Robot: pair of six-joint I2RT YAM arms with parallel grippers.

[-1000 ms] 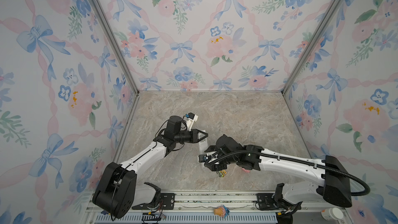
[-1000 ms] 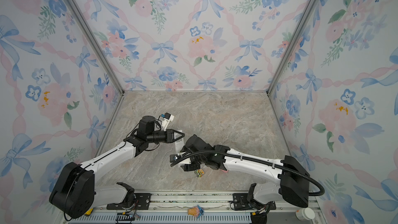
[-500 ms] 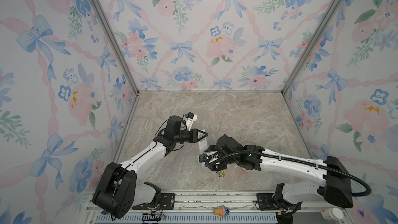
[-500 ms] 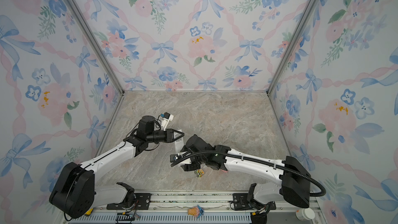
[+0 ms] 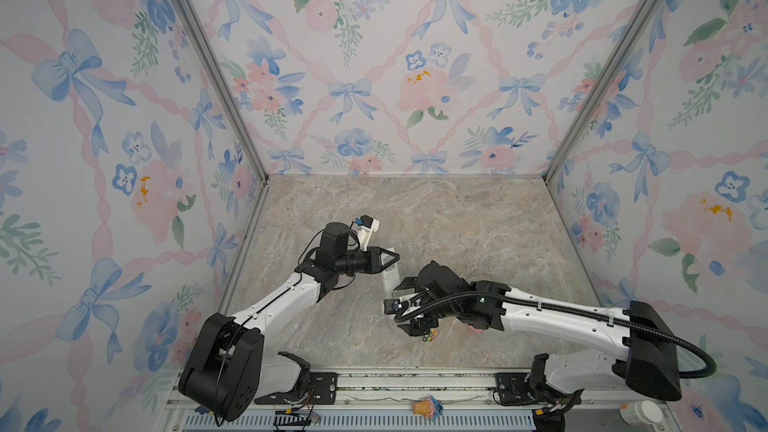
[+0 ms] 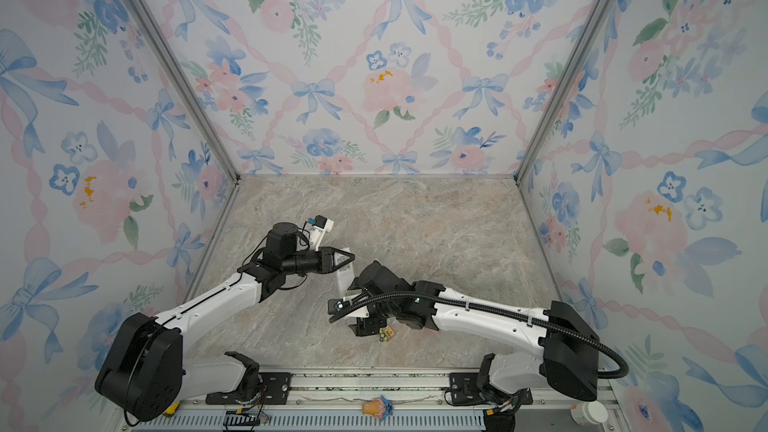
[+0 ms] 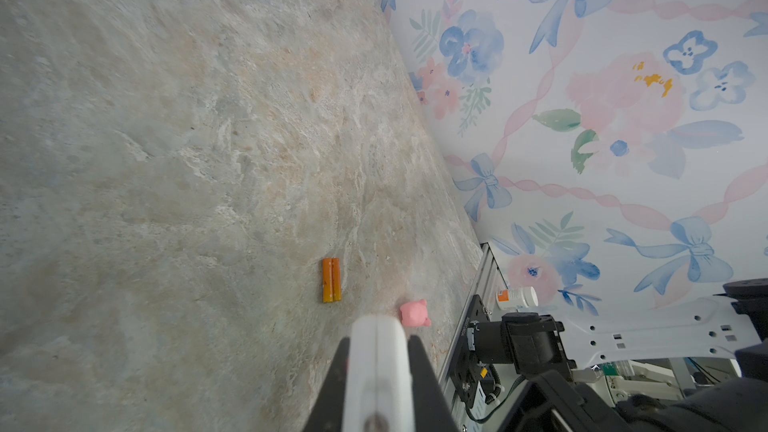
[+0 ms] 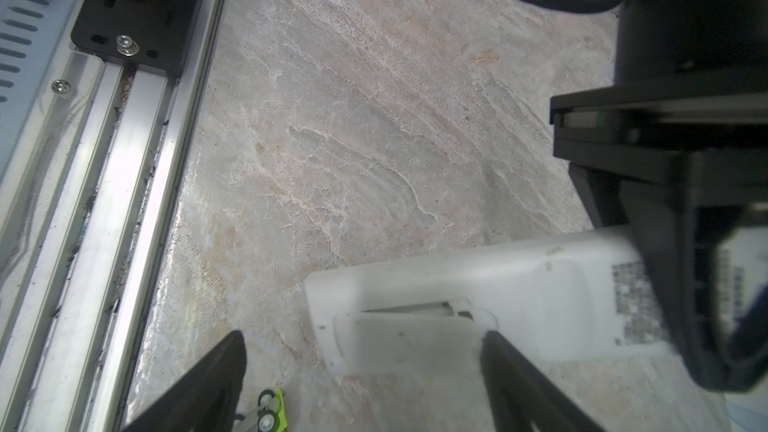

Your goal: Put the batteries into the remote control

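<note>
The white remote control (image 8: 498, 284) hangs back side up well above the table, and my left gripper (image 7: 378, 338) is shut on its labelled end. In both top views it shows as a white strip (image 5: 390, 278) (image 6: 344, 278) below the left gripper (image 5: 390, 258). Its battery cover (image 8: 407, 342) sits slightly slid, showing a narrow gap. My right gripper (image 8: 363, 332) stands open, with one finger on each side of that cover. The two orange batteries (image 7: 331, 280) lie side by side on the table; in both top views the right arm hides them.
A green toy car (image 8: 270, 409) (image 5: 430, 336) lies just below the right gripper. A pink pig (image 7: 414, 313) sits near the batteries. The metal front rail (image 8: 124, 201) runs close by. A white bottle (image 7: 517, 297) stands beyond the rail.
My right gripper's jaws have spread wider. Both arms have hardly moved, and the left gripper still holds the remote control.
</note>
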